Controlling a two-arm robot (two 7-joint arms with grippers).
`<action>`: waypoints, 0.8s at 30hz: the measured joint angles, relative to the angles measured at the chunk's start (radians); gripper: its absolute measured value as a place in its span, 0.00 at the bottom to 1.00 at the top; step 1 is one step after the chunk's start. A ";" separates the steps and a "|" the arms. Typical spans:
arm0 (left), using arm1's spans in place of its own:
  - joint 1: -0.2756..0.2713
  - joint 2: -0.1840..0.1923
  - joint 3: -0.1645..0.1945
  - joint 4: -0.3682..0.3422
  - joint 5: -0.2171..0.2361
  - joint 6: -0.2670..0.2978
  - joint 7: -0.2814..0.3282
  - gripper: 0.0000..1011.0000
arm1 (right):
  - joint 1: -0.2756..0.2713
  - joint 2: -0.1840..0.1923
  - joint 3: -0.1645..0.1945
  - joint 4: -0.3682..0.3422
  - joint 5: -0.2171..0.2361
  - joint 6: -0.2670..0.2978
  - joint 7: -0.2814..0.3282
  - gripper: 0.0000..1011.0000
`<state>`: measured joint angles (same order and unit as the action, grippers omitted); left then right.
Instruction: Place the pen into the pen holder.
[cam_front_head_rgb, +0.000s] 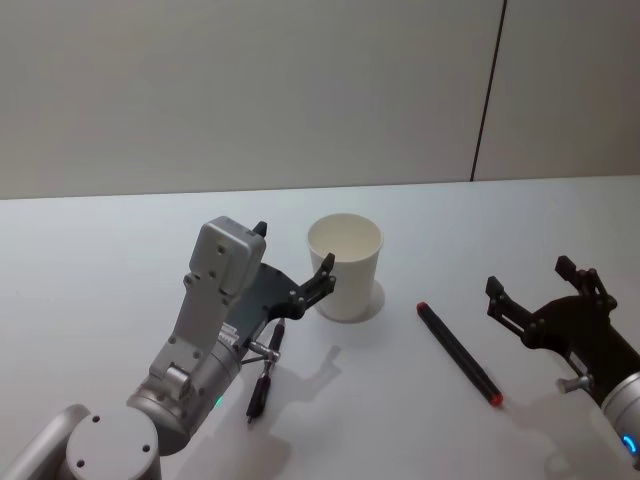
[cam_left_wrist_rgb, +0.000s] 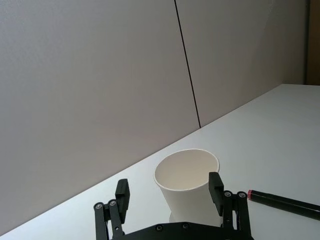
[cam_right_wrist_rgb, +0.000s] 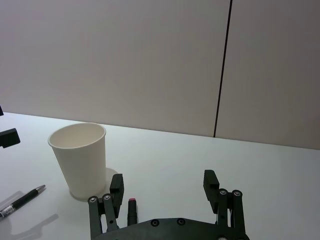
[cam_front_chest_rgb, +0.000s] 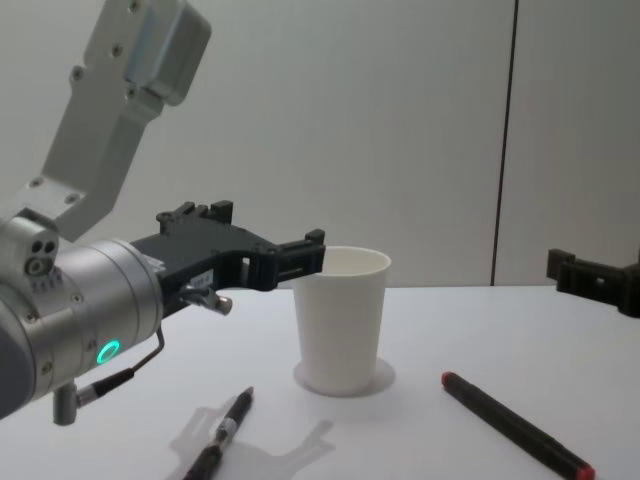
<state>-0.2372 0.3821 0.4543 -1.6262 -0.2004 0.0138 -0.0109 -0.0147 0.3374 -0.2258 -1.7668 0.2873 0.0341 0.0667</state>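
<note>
Nothing legible: no text, labels, brands or numbers.
Plain white, unprinted pen holder (cam_front_head_rgb: 345, 268); pale band on the thin black pen (cam_front_chest_rgb: 222, 435), too small to read; no readable marks on the red-tipped pen (cam_front_head_rgb: 458, 352).

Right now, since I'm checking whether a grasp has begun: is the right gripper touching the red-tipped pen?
Apart. The head view shows a strip of bare table between the right gripper and the red-tipped pen, which lies flat.
</note>
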 joint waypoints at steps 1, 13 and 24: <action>0.000 0.000 0.000 0.000 0.000 0.000 0.000 0.99 | 0.000 0.000 0.000 0.000 0.000 0.000 0.000 0.99; 0.000 0.000 0.000 0.000 0.000 0.000 0.000 0.99 | 0.000 0.000 0.000 0.000 0.000 0.000 0.000 0.99; 0.000 0.000 0.000 0.000 0.000 0.000 0.000 0.99 | 0.002 -0.003 -0.001 0.000 -0.003 0.004 -0.001 0.99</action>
<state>-0.2371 0.3821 0.4542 -1.6262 -0.2004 0.0138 -0.0110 -0.0129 0.3342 -0.2270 -1.7673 0.2845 0.0377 0.0661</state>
